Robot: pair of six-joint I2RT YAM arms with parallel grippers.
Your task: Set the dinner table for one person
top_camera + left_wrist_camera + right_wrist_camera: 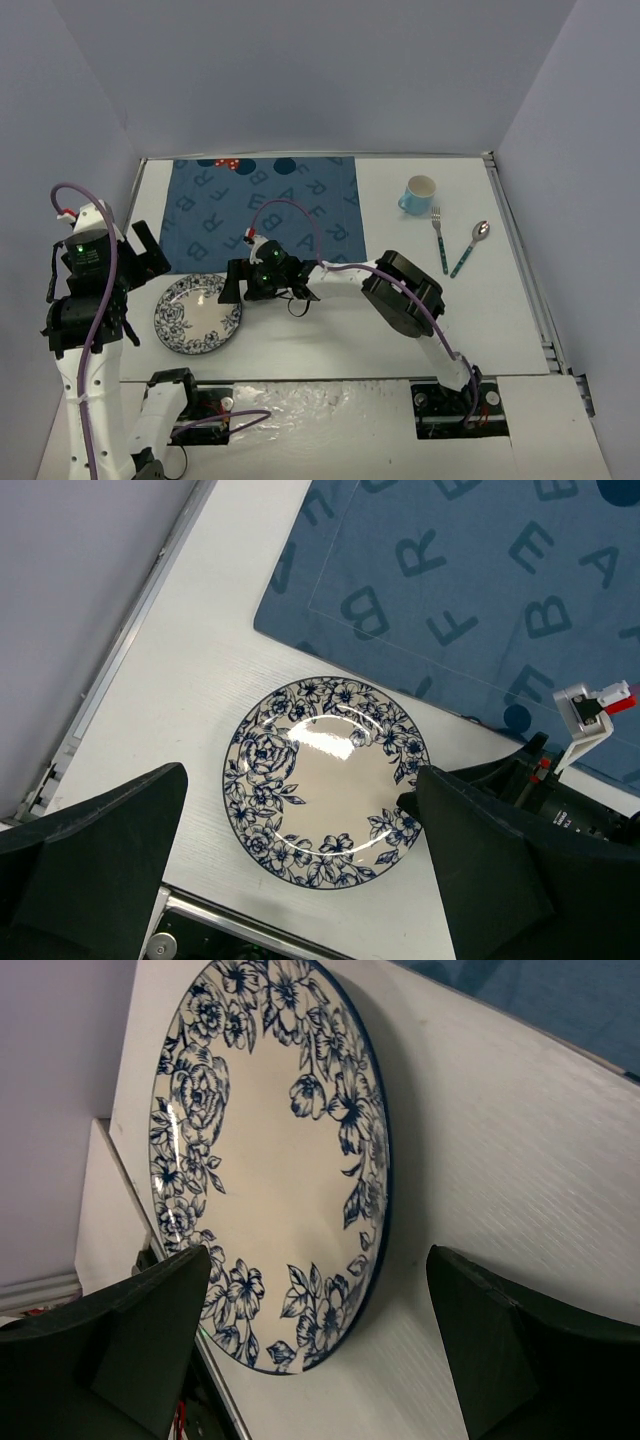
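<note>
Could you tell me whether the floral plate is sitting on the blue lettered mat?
No, the plate lies on the bare white table, just beside the edge of the mat.

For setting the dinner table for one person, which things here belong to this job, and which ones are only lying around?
Belong to the job: dinner table, flowered plate, blue lettered mat, light blue cup, fork, spoon.

Only there, no use for the job: purple cable on the right arm, grey walls.
</note>
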